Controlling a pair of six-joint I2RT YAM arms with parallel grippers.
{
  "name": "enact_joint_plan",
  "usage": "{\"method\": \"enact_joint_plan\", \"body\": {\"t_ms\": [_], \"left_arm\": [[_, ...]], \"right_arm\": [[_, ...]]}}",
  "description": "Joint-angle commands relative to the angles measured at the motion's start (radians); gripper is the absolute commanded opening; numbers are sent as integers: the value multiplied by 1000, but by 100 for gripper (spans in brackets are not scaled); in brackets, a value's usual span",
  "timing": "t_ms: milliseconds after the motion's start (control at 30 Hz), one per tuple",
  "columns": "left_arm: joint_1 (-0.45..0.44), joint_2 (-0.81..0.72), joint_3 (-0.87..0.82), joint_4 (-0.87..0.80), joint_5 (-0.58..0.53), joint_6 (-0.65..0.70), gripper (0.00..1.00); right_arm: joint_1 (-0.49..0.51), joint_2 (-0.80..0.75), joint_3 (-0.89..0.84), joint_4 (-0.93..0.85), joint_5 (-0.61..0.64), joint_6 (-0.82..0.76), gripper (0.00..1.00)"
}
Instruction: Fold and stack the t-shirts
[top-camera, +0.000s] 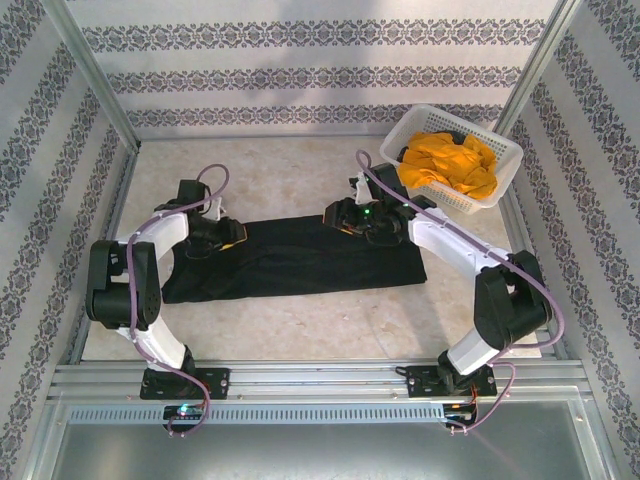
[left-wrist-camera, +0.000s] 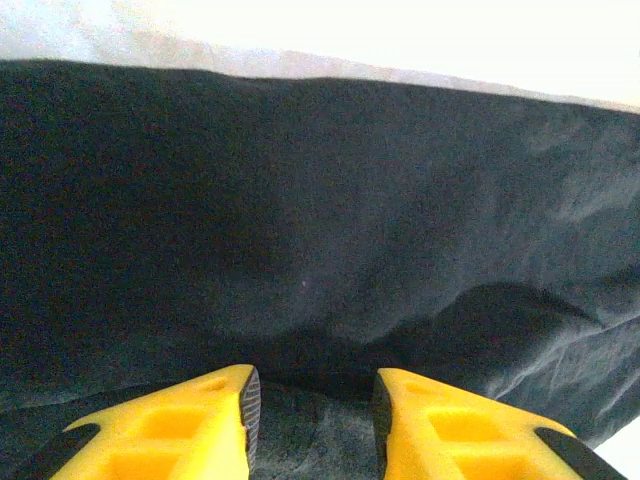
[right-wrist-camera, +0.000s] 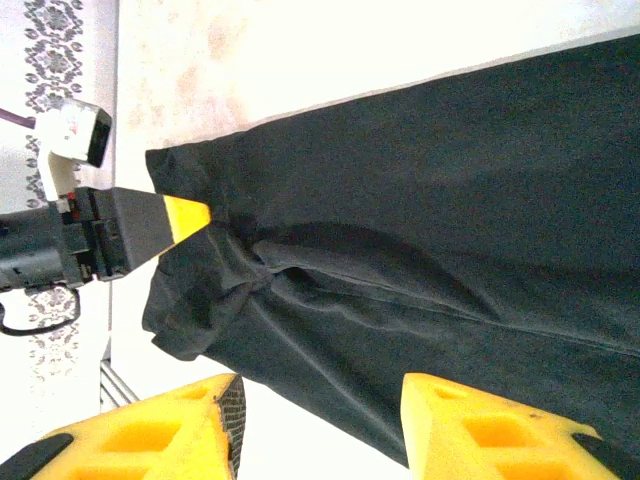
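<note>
The black shirt (top-camera: 300, 258) lies flat on the table (top-camera: 300, 325) as a long strip between the two arms. The left gripper (left-wrist-camera: 312, 390) is low over the left end of it. Its fingers are apart and nothing is pinched between them. The right gripper (right-wrist-camera: 320, 390) is by the far edge, a bit right of the middle. Its fingers are partly open too and hold nothing. I think the job now is the next fold of this shirt. To do it well, each gripper should go down on an edge of the cloth and pinch all the layers, not just the top one. Then both should lift a little, move together at the same speed, and lay the cloth down so the edges line up. There is a bump of loose cloth near the left end, and it may need pulling smooth first. The white basket (top-camera: 471, 127) sits at the far right corner. The orange shirt (top-camera: 450, 162) is inside it, all bunched up and not yet folded.
</note>
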Motion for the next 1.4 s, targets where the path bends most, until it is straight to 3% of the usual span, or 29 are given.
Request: {"method": "enact_joint_plan", "body": {"t_ms": [0,133,267,400,533,633,867,1133,1367], "left_arm": [[-9,-18,-34,7,-23,48,37],[-16,-12,-40,5,-68,54,37],[-21,-56,-58,19,-140,58,45],[-21,-61,-69,34,-123,59,45],[-26,-30,-84,52,-95,50,41],[-31,-37,-91,72,-72,31,32],[-64,-107,-102,39,-50,-29,0],[-176,-264,-181,-16,-30,-197,0],[-262,-341,-247,-18,-75,-350,0]], "right_arm": [[10,-35,-22,15,-17,17,47],[13,-49,-26,17,-21,23,47],[19,-50,-27,23,-26,31,47],[29,-41,-28,31,-26,37,47],[40,-35,-30,36,-23,41,47],[42,-35,-28,36,-22,43,46],[42,-34,-34,34,-10,43,46],[38,-41,-54,37,3,48,45],[39,-43,-63,38,-2,52,44]]}}
